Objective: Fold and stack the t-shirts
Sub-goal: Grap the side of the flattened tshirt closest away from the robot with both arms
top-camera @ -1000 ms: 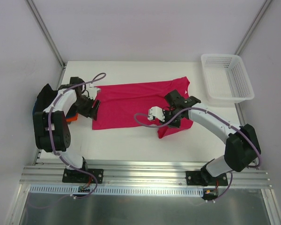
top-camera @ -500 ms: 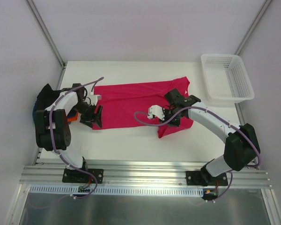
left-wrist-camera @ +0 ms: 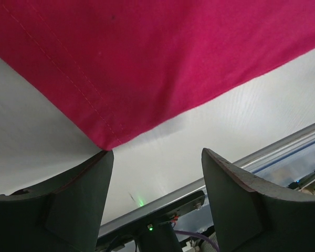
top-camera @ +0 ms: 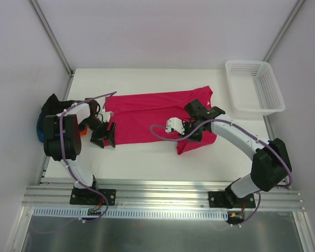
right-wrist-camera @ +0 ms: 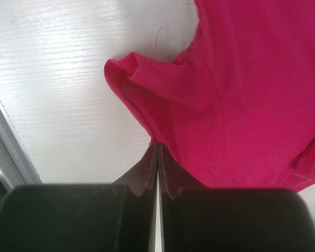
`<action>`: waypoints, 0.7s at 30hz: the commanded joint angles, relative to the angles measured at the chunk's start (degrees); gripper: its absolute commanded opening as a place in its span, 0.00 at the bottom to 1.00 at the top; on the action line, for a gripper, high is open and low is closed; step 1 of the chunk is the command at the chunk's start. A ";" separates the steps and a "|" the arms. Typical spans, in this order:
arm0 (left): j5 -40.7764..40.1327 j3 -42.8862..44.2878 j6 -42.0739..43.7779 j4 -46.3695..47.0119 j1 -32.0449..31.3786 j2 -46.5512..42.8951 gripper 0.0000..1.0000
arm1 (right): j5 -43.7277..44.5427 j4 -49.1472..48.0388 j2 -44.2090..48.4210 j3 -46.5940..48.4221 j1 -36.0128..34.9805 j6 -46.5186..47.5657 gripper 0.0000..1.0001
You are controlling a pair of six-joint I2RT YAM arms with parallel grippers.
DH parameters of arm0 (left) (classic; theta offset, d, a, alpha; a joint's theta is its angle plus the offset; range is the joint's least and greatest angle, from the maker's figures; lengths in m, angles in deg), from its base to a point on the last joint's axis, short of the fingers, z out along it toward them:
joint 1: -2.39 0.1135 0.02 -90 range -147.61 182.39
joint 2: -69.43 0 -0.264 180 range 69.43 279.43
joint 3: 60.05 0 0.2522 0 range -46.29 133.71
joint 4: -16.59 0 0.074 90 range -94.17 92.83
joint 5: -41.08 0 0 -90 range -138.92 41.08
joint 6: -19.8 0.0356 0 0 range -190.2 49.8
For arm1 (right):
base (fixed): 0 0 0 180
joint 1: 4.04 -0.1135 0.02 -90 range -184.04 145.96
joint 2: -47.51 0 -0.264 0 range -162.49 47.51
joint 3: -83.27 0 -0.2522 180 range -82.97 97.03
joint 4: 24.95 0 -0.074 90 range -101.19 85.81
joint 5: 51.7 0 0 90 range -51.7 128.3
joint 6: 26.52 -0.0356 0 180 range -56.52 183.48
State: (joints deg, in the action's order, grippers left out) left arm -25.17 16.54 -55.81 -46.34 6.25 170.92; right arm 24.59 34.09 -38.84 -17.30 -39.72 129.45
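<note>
A crimson-pink t-shirt (top-camera: pixel 147 113) lies spread across the middle of the table, with its right part bunched up. My left gripper (top-camera: pixel 106 137) stands open at the shirt's near-left corner. In the left wrist view that corner (left-wrist-camera: pixel 107 143) ends just at the tip of one finger (left-wrist-camera: pixel 68 199), and nothing sits between the fingers. My right gripper (top-camera: pixel 190 134) is shut on the shirt's folded right part. In the right wrist view the cloth (right-wrist-camera: pixel 241 94) is pinched at the closed fingertips (right-wrist-camera: pixel 157 152). More t-shirts, black (top-camera: pixel 53 104), blue (top-camera: pixel 40 130) and orange (top-camera: pixel 83 132), are piled at the table's left edge.
A white mesh basket (top-camera: pixel 254 89) stands at the far right corner. The pile of shirts sits right beside my left arm. An aluminium rail (top-camera: pixel 163 191) runs along the near edge, and bare white table (top-camera: pixel 147 157) lies between it and the shirt.
My left gripper has slid along the shirt's left edge toward the near side, down to the near-left corner, and its jaws have spread a little wider. The right arm has not moved.
</note>
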 commanded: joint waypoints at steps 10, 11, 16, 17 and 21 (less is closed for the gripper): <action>-2.39 1.68 -2.18 0.48 2.29 2.66 0.67 | -0.08 -0.10 1.09 0.60 0.96 -1.02 0.01; -2.56 1.77 -2.18 0.56 2.47 2.66 0.67 | -0.08 -0.10 1.09 0.60 0.88 -1.20 0.01; -3.09 1.86 -2.88 0.74 2.56 3.53 0.66 | -0.26 -0.19 0.57 0.86 0.96 -1.02 0.01; -3.01 2.12 -3.05 0.83 2.65 3.97 0.65 | -0.43 -0.10 0.39 1.04 0.96 -1.02 0.01; -1.16 3.53 -4.20 0.92 2.65 6.61 0.47 | -0.35 -0.36 -0.22 1.65 1.05 -1.02 0.00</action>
State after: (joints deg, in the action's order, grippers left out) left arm -26.77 18.86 -59.37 -47.06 8.17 175.16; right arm 24.59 34.03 -38.84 -17.30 -39.07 128.86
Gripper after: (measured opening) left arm 0.507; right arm 0.009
